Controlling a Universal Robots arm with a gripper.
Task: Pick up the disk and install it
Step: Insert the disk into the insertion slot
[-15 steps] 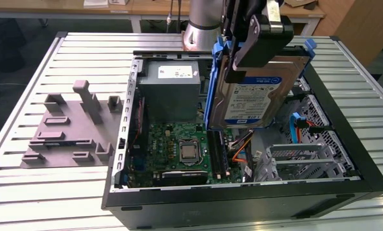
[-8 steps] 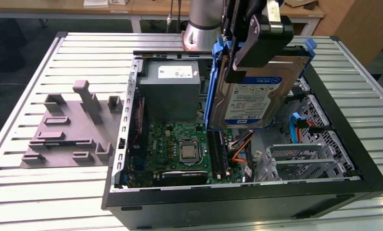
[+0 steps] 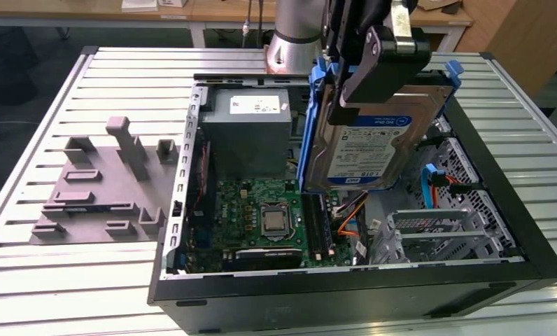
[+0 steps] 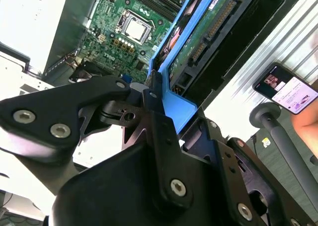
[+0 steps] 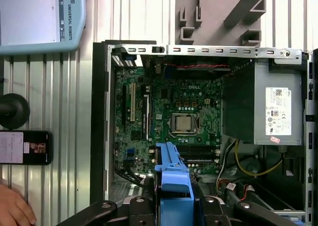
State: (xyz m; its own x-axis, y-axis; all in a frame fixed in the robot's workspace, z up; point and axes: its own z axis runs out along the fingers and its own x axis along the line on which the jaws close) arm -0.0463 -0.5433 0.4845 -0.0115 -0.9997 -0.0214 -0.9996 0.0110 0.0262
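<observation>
Black gripper (image 4: 158,104) linkage sits closest to the lens in both wrist views, its jaws closed on the blue plastic bracket (image 5: 173,186) that frames the disk (image 3: 370,150). In the exterior view the disk hangs in the air above the open computer case (image 3: 502,269), held on edge with its long axis running steeply up and down, slightly tilted; the white-and-blue label faces the camera and the lower end points down toward the motherboard (image 3: 259,220). In the second wrist view the green motherboard and its slots show past the blue bracket, in the case. The grey power-supply box (image 3: 245,129) stands just beside the disk on the exterior view's left. A grey fixture plate (image 3: 96,189) lies on the slatted table (image 3: 36,280), right beside the case. In the first wrist view a hand (image 5: 15,208) rests near a phone (image 5: 25,147).
</observation>
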